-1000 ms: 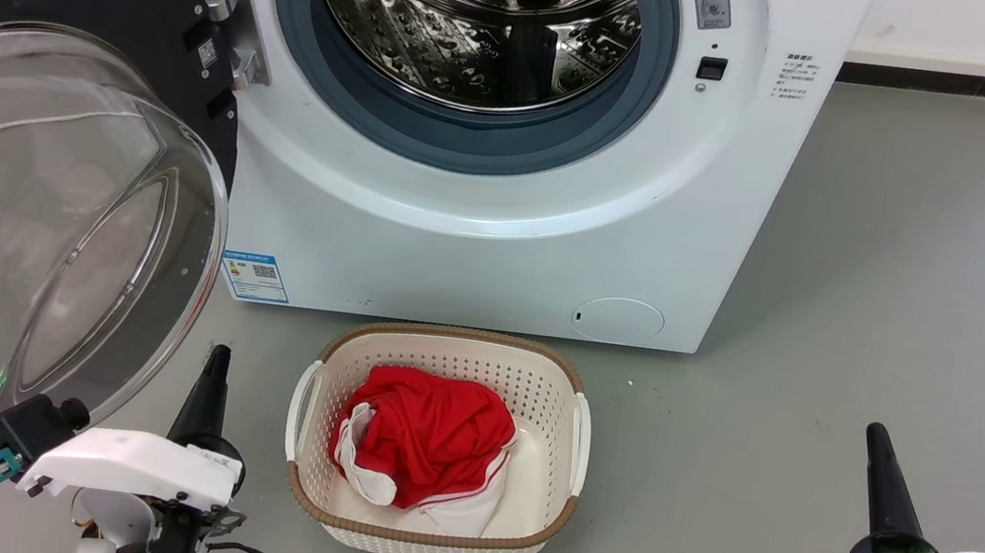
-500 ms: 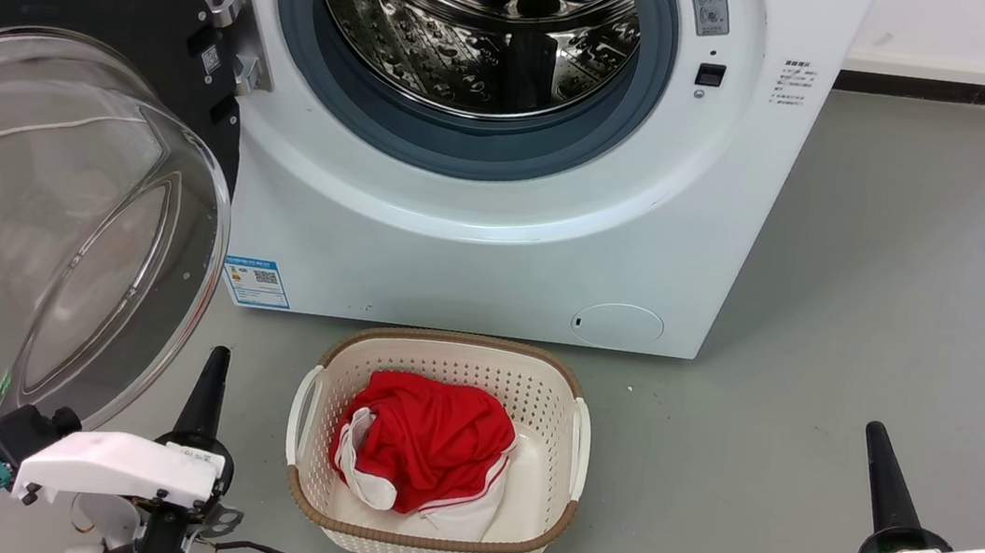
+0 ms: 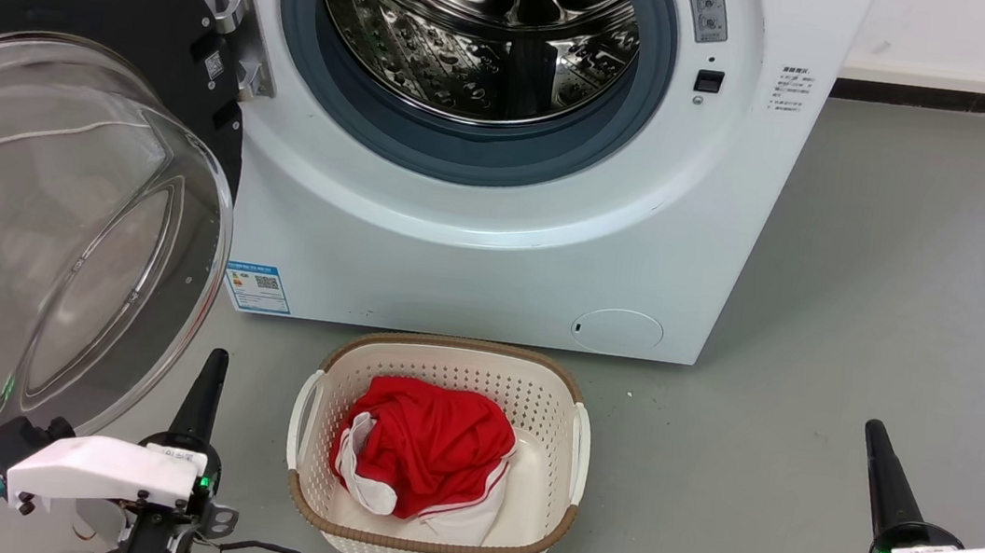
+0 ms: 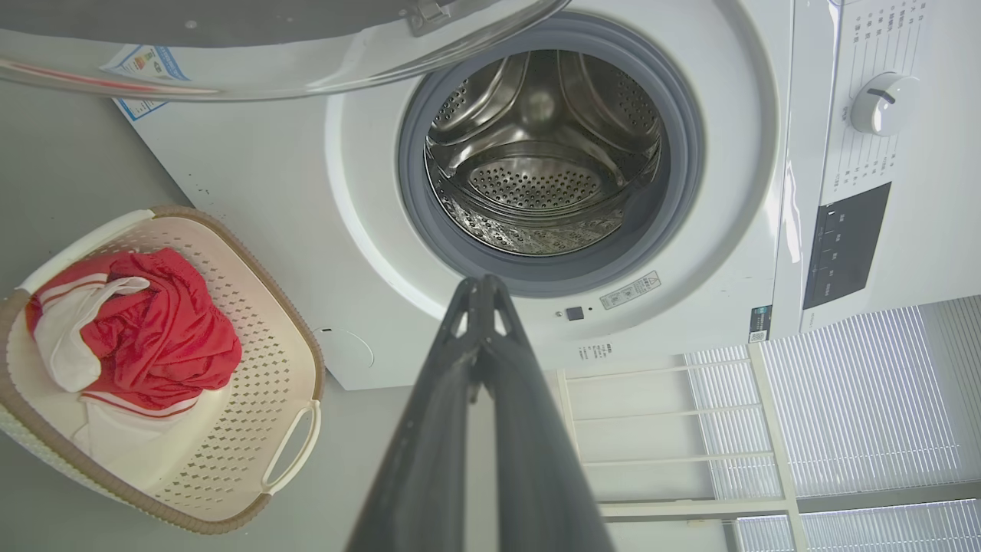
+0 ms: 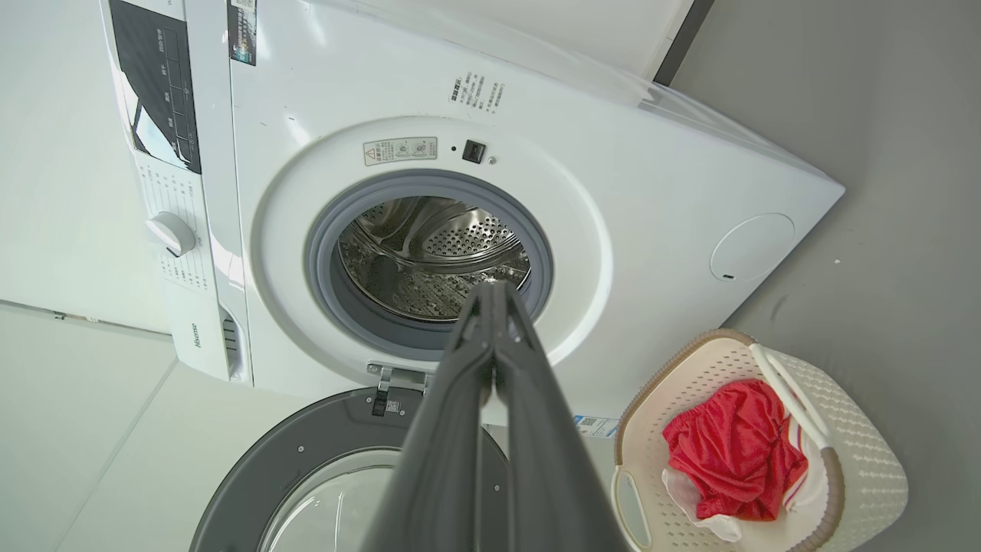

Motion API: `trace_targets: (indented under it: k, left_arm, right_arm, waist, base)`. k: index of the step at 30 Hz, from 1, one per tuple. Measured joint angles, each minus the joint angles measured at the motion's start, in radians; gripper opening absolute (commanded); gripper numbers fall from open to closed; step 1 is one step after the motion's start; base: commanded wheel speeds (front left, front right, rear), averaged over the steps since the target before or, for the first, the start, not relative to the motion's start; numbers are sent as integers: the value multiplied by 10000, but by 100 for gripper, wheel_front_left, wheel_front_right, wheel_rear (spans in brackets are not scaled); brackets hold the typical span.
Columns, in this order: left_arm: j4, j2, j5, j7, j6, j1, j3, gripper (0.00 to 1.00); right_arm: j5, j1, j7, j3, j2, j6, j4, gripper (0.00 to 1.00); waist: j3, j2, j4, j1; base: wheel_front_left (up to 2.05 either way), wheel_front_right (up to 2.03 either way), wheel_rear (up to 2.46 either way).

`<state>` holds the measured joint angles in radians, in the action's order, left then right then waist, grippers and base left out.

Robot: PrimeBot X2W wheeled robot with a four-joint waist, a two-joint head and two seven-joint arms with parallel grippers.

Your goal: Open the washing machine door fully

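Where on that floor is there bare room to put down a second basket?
Right of the basket, between the washer and the right gripper, the floor lies bare. The left is crowded: the door overhangs the floor beside the left gripper.

a grey floor (image 3: 925, 273) meets a white wall (image 3: 982, 36) along a dark skirting strip (image 3: 956, 100).

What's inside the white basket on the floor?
A crumpled red garment with white trim lies in the basket, toward its left side. Bare basket bottom shows on the right. Whatever might lie under the garment is covered.
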<state>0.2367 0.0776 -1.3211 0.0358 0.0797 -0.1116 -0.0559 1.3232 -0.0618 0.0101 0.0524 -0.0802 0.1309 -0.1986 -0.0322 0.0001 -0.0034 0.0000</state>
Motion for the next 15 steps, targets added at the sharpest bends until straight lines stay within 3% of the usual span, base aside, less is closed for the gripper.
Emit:
trace_targets:
  k: [15]
  left_arm:
    - [35, -125, -1160, 324, 207, 0, -230, 0]
  right_arm:
    - [1269, -180, 276, 82, 2, 0, -178, 0]
  waist:
    - [106, 0, 12, 0]
  base:
    - [0, 0, 0]
